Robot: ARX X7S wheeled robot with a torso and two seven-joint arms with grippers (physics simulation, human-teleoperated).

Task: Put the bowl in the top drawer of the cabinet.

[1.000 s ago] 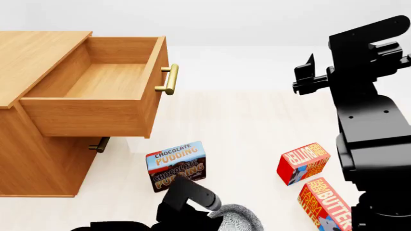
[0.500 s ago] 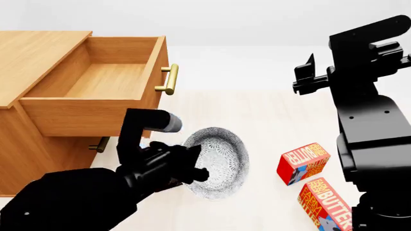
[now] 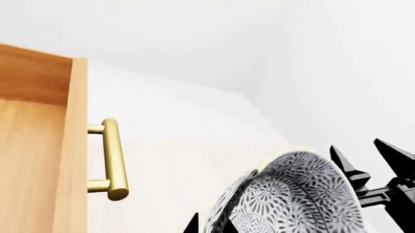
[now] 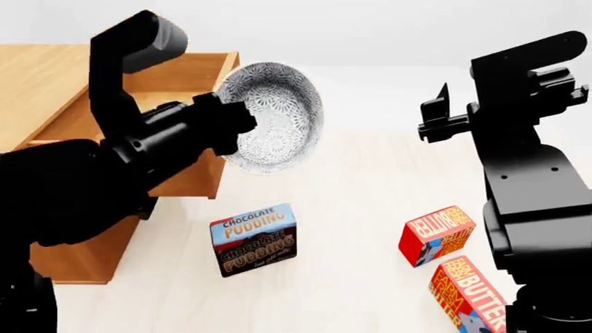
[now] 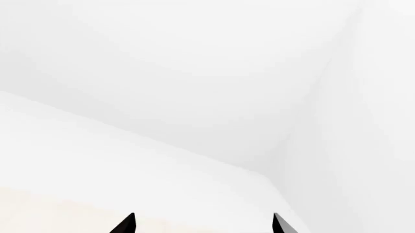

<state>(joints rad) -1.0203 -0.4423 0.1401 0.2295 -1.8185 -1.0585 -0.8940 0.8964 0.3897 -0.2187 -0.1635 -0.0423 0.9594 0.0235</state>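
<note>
My left pincer [image 4: 242, 123] is gripping the empty bowl [image 4: 273, 116] by its rim, tilted, at the open top drawer's [image 4: 199, 179] three o'clock corner. My right pincer [image 5: 202, 224] is hanging wide, holding nothing.

Your left gripper [image 4: 242, 119] holds the bowl [image 4: 273, 118] by its rim, tilted on edge, right at the front corner of the top drawer [image 4: 199, 73], which stands pulled out and open upward. The left arm covers most of the drawer's mouth in the head view, so you cannot judge its inside room. The brass handle [image 3: 112, 159] juts from the drawer front just beside the bowl. Below, the pudding box [image 4: 254, 238] and two butter boxes [image 4: 437, 234] [image 4: 468, 290] stand on the floor, well apart from the bowl. Your right gripper [image 4: 434, 116] hangs spread wide, with bare floor between it and the bowl.
</note>
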